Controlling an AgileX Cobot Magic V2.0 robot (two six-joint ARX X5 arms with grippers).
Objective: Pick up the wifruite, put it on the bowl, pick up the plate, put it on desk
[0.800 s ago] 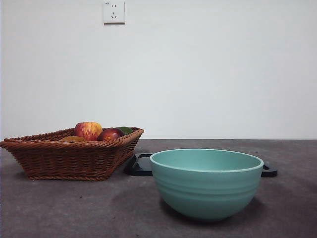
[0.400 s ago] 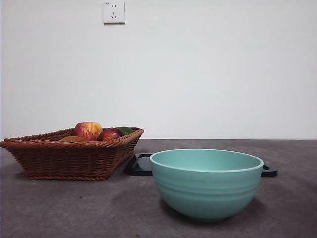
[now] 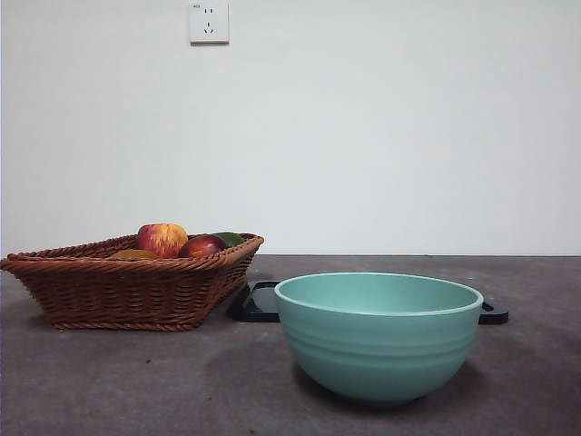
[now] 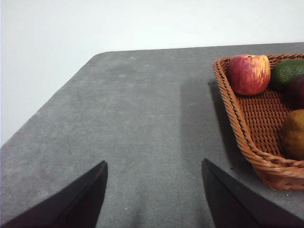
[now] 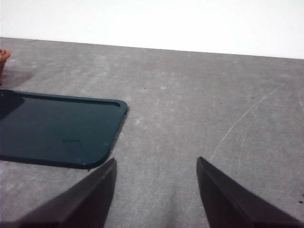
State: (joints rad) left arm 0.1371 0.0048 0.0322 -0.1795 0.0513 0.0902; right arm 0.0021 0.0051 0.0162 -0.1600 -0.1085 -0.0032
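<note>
The teal-green bowl (image 3: 378,334) stands empty on the desk (image 3: 136,381) at front centre. Behind it lies a flat dark plate (image 3: 259,303), seen in the right wrist view (image 5: 57,128) as a dark green rectangular tray. A brown wicker basket (image 3: 127,286) at the left holds fruit: a red-yellow apple (image 3: 162,239), a dark red fruit (image 3: 201,246), a green one (image 3: 231,238). The apple also shows in the left wrist view (image 4: 249,74). My left gripper (image 4: 154,190) is open over bare desk beside the basket (image 4: 256,128). My right gripper (image 5: 156,187) is open beside the plate. Neither arm shows in the front view.
A white wall with a socket (image 3: 209,22) stands behind the desk. The desk's far corner and edge (image 4: 102,53) show in the left wrist view. A brownish fruit (image 4: 293,134) lies in the basket's near part.
</note>
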